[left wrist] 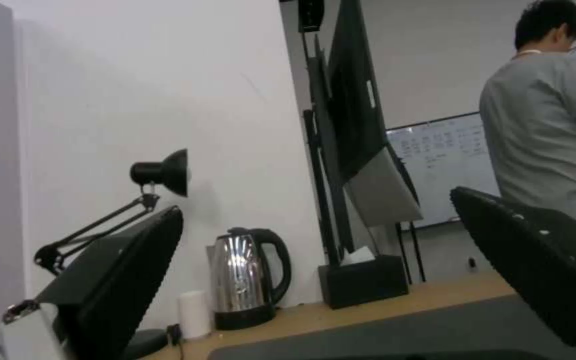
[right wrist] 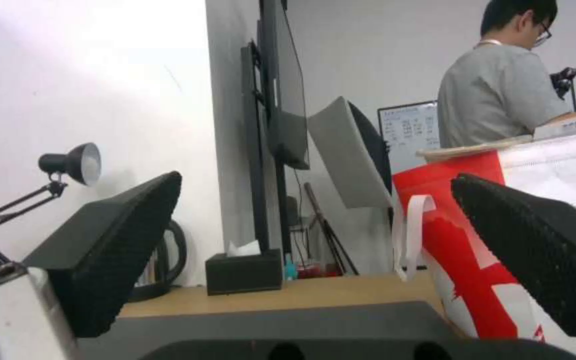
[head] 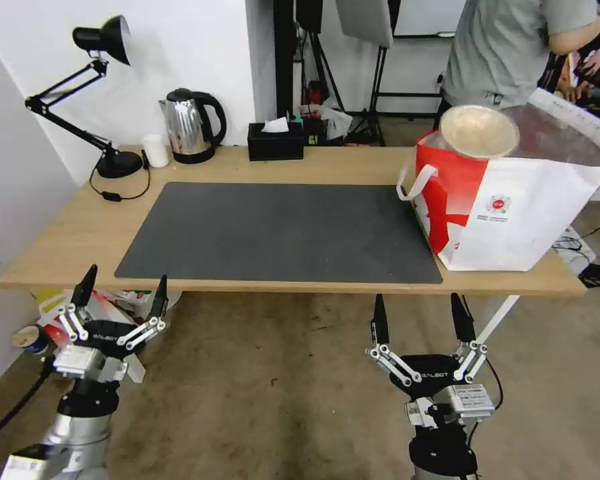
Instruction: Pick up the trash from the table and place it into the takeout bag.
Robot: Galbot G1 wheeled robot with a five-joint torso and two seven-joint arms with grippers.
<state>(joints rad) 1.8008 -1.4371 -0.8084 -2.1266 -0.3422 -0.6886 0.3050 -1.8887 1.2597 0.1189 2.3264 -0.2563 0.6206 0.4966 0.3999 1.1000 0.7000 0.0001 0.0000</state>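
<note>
Hanging spread-fingered low in frame, left pincer [head: 121, 293] and right pincer [head: 420, 312] held nothing; tan lidded bowl [head: 479, 131] perched atop takeout bag [head: 513, 213], right worktop [head: 67, 233] end, could tip out.

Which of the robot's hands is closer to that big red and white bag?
The right hand. It hangs open below the table's near edge, just short of the takeout bag. The left hand, also open, hangs toward the table's other end.
</note>
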